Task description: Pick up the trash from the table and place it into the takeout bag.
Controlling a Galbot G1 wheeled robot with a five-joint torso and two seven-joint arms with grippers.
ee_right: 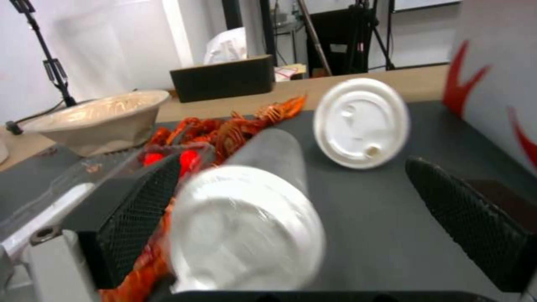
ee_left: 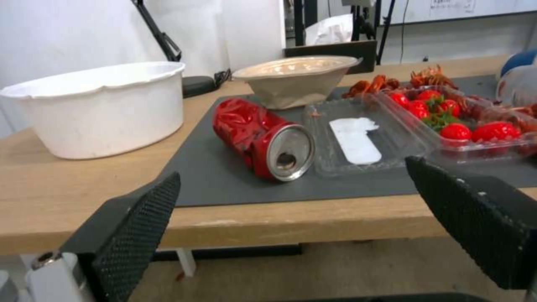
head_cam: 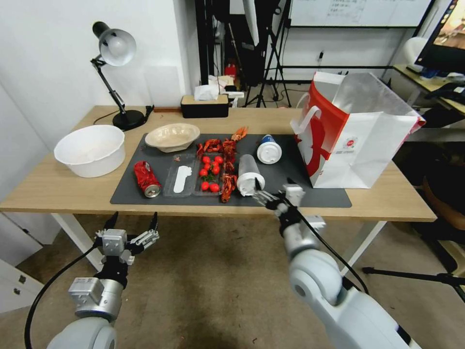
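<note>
Right gripper (head_cam: 268, 194) at the near cup (head_cam: 248, 174), jaws spread, nothing gripped.
All trash on the table (head_cam: 58, 186): can (head_cam: 146, 179), bowl (head_cam: 172, 136), far cup (head_cam: 269, 149). Bag (head_cam: 361, 140) looks empty. Left gripper (head_cam: 134, 224) spread, in front of the table edge.

we see a lab or studio: tripods (head_cam: 271, 53), a whiteboard (head_cam: 358, 12), a monitor (head_cam: 448, 36) behind the desk (head_cam: 58, 189).
</note>
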